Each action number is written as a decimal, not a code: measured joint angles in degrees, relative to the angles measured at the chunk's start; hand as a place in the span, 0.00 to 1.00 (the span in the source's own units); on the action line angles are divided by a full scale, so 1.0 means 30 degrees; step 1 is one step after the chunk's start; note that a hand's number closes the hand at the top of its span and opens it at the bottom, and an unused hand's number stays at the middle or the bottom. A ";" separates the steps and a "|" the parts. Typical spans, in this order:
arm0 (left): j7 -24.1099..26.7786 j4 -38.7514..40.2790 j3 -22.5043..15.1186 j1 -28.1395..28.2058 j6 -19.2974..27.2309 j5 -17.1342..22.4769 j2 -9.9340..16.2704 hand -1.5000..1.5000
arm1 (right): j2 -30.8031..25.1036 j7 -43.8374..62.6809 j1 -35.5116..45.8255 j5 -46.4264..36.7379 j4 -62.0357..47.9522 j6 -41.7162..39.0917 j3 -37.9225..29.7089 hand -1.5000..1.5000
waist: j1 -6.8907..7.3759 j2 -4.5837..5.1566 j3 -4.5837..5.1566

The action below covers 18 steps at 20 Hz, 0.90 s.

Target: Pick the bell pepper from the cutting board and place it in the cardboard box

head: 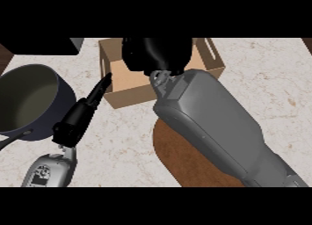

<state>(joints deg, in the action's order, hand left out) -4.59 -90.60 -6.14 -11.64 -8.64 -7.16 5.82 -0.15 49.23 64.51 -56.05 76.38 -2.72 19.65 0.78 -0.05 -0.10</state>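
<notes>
Fingers of the right hand [157, 55] hang over the open cardboard box [122, 90], curled downward; whether they hold anything I cannot tell, and the bell pepper is not visible. Beneath the right forearm lies the brown cutting board [184, 162]. Left hand [80, 115] has straight fingers, tips just beside the box wall, a dark pot [28, 101] at their left on the surface [275, 79].

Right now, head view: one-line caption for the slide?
Right hand reaches over the cardboard box; left hand open, fingers straight, beside the pot; pepper not visible.
</notes>
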 measured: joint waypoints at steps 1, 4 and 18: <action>-0.0084 0.0112 0.0116 -0.0150 -0.0023 0.0068 0.0000 0.50 | -0.0014 -0.0454 -0.0078 -0.0131 -0.0664 0.0299 -0.0046 1.00 | -0.0003 0.0010 0.0004; -0.0058 0.0105 -0.0030 -0.0165 0.0080 -0.0132 -0.0182 0.50 | -0.0027 -0.1556 0.0267 -0.0376 -0.2905 0.1130 -0.0478 1.00 | 0.0037 0.0030 0.0003; 0.0094 0.0413 0.0055 -0.0584 -0.0288 -0.0138 -0.0266 0.50 | 0.0049 -0.4490 0.0333 0.3949 -1.1009 0.6179 -0.1827 0.00 | 0.0480 0.0174 -0.0004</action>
<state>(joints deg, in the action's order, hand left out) -4.31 -89.36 -5.97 -13.39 -9.51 -7.57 5.02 0.00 35.77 65.51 -44.21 43.35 15.82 14.17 2.22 0.48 -0.12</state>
